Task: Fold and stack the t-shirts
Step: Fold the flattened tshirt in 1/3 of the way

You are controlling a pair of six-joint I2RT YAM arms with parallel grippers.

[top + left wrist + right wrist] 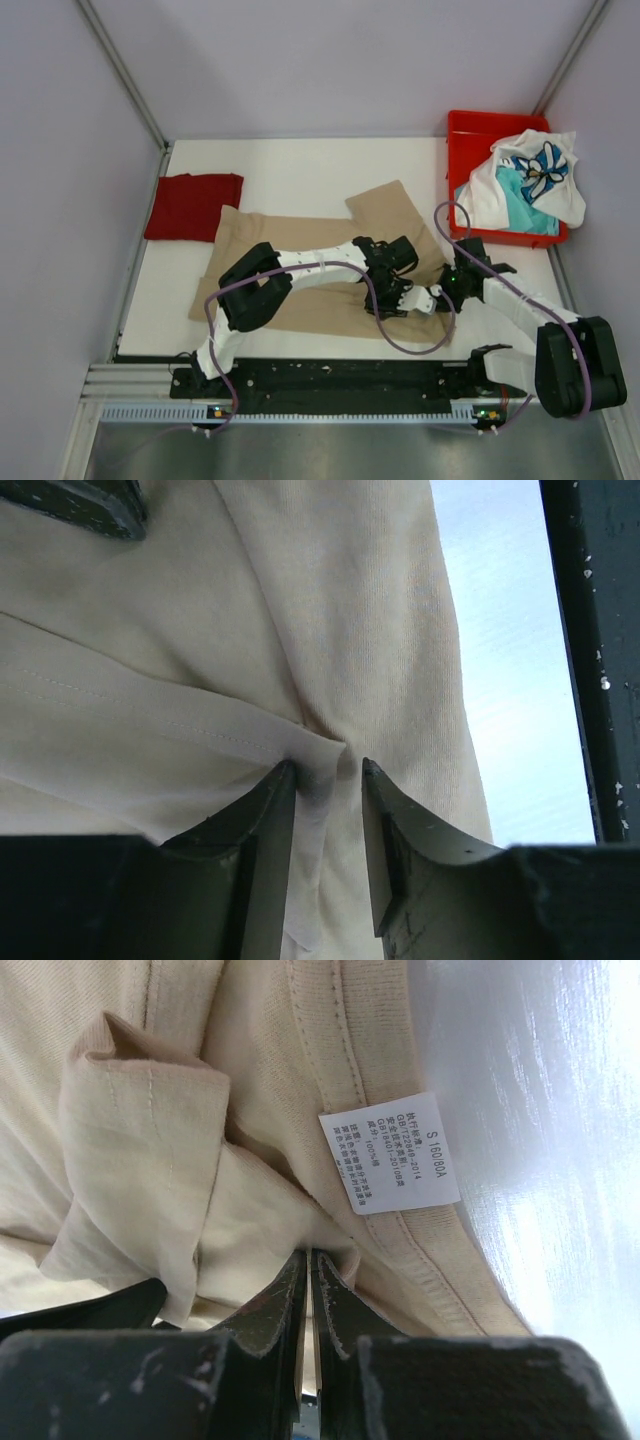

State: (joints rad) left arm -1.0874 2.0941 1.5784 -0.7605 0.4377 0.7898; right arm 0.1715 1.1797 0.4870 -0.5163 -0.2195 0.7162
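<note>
One tan t-shirt (300, 235), pinched by right tool (308, 1258)

A: What kind of place is this?
B: A robot lab cell. Plain lilac wall panels (340, 60) and metal corner posts (122, 75) box in a white table (300, 170) beyond the fingers of the left gripper (329, 770).
A: What else?
B: Behind them, two arms (320, 265) bolted to a black plate (330, 375) on aluminium rail (140, 385), purple cables (405, 350) loose.

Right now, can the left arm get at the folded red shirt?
Probably yes: the red shirt lies uncovered on its side, though the left hand straddles a fold of the tan shirt.
</note>
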